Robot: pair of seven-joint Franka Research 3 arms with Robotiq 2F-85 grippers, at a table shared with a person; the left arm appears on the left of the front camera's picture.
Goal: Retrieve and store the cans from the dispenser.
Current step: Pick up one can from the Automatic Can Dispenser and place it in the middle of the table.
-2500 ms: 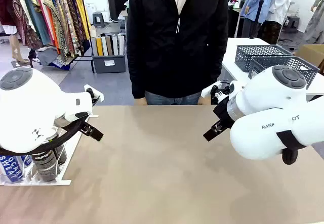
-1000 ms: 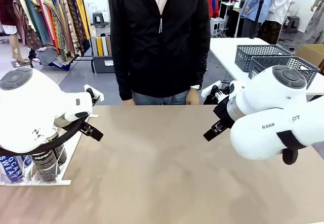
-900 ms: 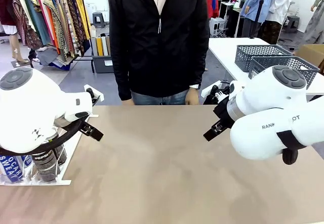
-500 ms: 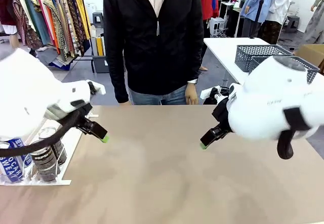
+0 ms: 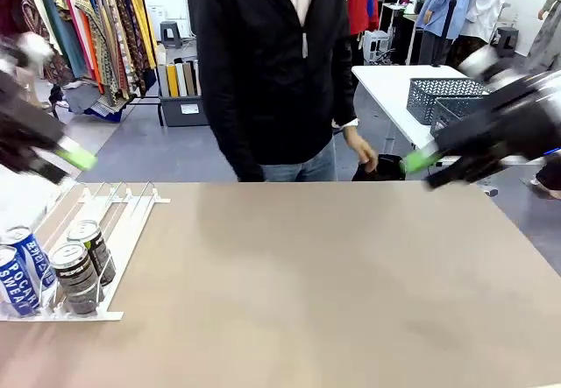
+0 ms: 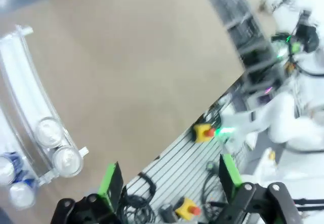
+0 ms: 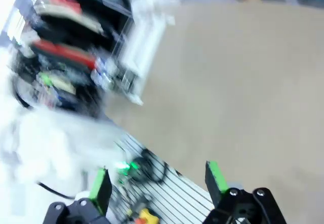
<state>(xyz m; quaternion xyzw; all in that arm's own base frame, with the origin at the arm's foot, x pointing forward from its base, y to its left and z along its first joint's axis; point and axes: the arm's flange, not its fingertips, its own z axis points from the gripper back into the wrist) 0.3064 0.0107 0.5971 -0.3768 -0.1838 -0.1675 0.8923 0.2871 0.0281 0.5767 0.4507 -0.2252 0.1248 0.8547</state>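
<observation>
The white dispenser (image 5: 112, 215) lies at the table's left edge, with the cans at its near end: two blue ones (image 5: 17, 270) and two dark ones (image 5: 77, 278). My left gripper (image 5: 63, 165) hangs blurred above the rack's far end, clear of it. In the left wrist view the left gripper (image 6: 169, 176) is open and empty, high over the dispenser (image 6: 25, 82) and the cans' silver tops (image 6: 67, 161). My right gripper (image 5: 428, 171) is raised at the far right. In the right wrist view the right gripper (image 7: 158, 179) is open, and the dispenser (image 7: 147, 42) is a blur.
A person in a black jacket (image 5: 272, 73) stands at the far side, one hand (image 5: 364, 153) low by the table's edge. Grey lattice baskets (image 5: 443, 95) sit on a white table at back right. The tan tabletop (image 5: 316, 274) is bare from the middle to the right.
Both arms have swung up and outward, left arm to the left and right arm to the right. This uncovered the dispenser and cans. Both grippers stayed open.
</observation>
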